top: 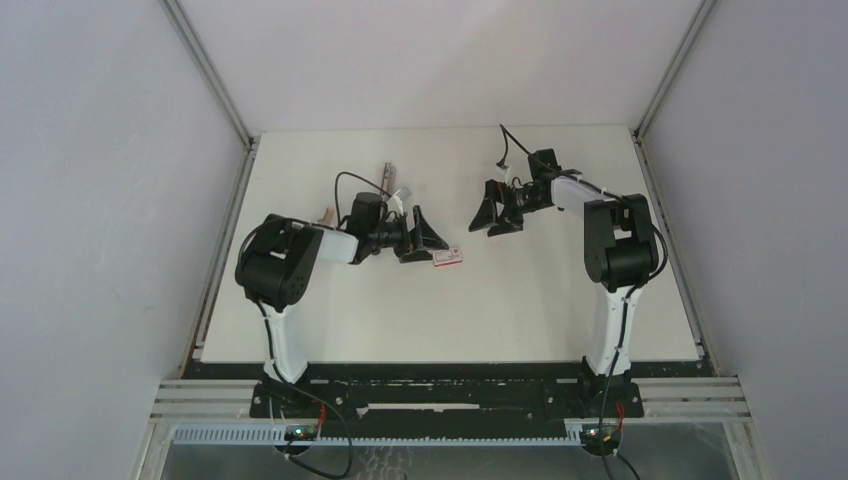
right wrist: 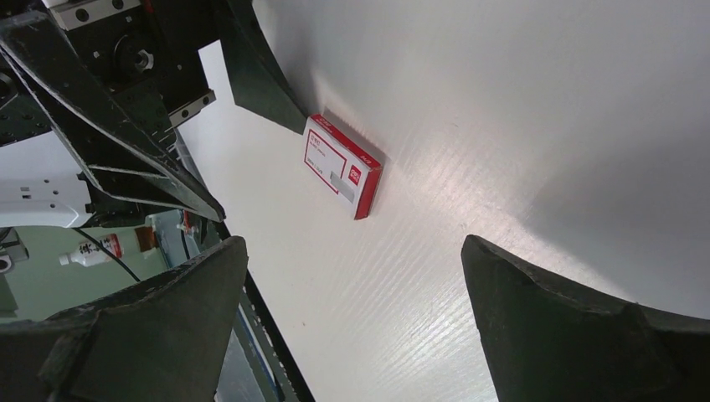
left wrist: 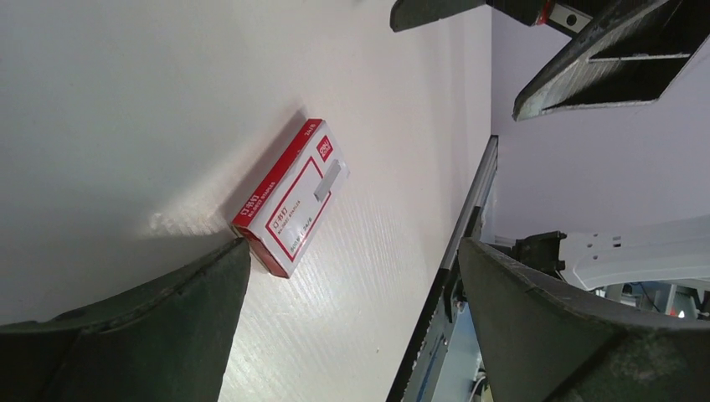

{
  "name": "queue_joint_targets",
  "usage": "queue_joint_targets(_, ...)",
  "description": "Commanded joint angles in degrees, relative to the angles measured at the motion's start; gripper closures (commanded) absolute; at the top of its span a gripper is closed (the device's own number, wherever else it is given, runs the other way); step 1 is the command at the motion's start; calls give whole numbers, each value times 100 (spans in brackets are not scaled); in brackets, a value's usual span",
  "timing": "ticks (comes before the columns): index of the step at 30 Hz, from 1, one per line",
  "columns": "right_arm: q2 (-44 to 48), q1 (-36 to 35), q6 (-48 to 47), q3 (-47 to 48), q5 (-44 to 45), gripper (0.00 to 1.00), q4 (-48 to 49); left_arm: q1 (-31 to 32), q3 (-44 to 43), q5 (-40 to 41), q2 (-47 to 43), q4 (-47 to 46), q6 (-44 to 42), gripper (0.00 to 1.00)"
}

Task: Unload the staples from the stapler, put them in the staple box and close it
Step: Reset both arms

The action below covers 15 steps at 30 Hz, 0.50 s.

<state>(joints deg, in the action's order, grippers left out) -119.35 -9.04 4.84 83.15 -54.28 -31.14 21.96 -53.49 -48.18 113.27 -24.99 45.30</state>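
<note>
A white tabletop (top: 520,300) sits between pale grey walls. The stapler (top: 388,178) lies toward the far side, just behind the left arm's wrist and apart from the left gripper (top: 432,238). That gripper and the right gripper (top: 493,220) are both spread wide, holding nothing. A red-and-white box (top: 448,257) lies beside the left gripper.

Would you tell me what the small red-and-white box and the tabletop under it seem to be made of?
Red-and-white box: probably printed cardboard, lightly glossy; sharp folded edges and printed lettering. Tabletop: perhaps white fluted plastic sheet, satin; fine parallel ribs catch the light.
</note>
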Motion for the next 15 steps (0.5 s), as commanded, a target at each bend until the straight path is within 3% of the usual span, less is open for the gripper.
queue_joint_targets(1,308,-15,-120,-42,-32,0,61,-34,-271,341,127,193,-267,0)
queue_joint_targets(15,299,-13,-124,-80,-26,0,107,-27,-484,487,238,248,-304,0)
